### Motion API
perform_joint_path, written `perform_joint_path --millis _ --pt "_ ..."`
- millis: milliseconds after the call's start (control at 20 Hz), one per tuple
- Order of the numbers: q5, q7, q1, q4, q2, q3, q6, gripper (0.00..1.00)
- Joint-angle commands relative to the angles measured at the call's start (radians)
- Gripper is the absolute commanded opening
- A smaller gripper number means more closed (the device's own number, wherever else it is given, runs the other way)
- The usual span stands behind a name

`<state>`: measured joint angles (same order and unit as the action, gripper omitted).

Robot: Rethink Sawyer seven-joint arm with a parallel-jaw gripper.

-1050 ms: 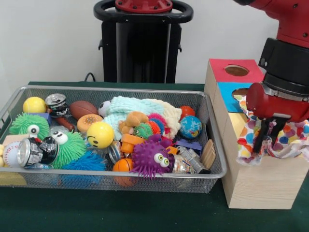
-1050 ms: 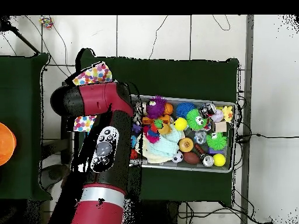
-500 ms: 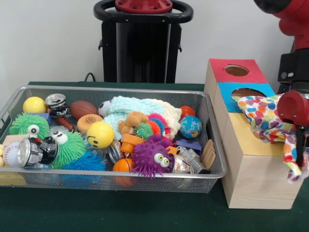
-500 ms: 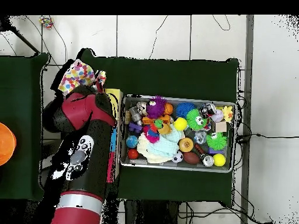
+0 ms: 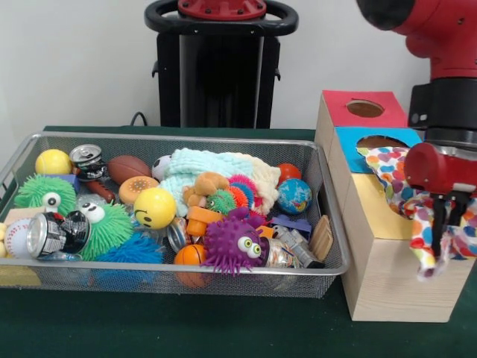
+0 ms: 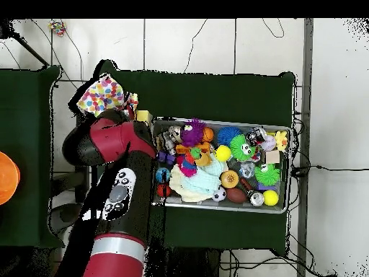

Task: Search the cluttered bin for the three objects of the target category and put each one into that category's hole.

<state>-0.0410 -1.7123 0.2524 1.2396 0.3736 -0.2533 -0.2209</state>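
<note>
Bin of toys at left, sorting box and arm at right.

The wire bin (image 5: 328, 216) holds fuzzy balls, cans, a knit cloth (image 5: 216, 168) and a globe ball (image 5: 295, 195). Beside it stands the wooden box (image 5: 387, 276); a spotted cloth (image 5: 387, 168) drapes from its yellow hole (image 5: 381, 142), and the gripper (image 5: 442, 231) pinches the cloth's hanging end.

Silvery wire-mesh metal bin (image 5: 223, 277), pale bare-wood box (image 5: 387, 283), soft printed cloth (image 5: 395, 175), knitted pale-green cloth (image 5: 209, 168), glossy red arm shell (image 6: 108, 141), matt green tablecloth (image 5: 186, 328)
</note>
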Motion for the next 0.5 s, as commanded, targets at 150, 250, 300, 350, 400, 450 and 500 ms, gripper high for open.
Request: perform_joint_path --millis 150,250,300,350,400,450,500 --pt "-0.066 0.047 -0.125 0.201 0.019 0.187 -0.179 0.0" --pt "-0.1 0.055 -0.133 0.204 0.027 0.189 -0.119 0.0" --pt "-0.107 0.056 -0.139 0.208 0.028 0.193 -0.11 0.0" --pt "-0.115 0.062 -0.145 0.211 0.031 0.2 -0.109 0.0" --pt "-0.135 0.073 -0.146 0.213 0.036 0.204 -0.095 0.0" --pt "-0.159 0.079 -0.144 0.22 0.041 0.206 -0.073 0.0" --pt "-0.187 0.083 -0.136 0.221 0.047 0.201 -0.047 0.0"
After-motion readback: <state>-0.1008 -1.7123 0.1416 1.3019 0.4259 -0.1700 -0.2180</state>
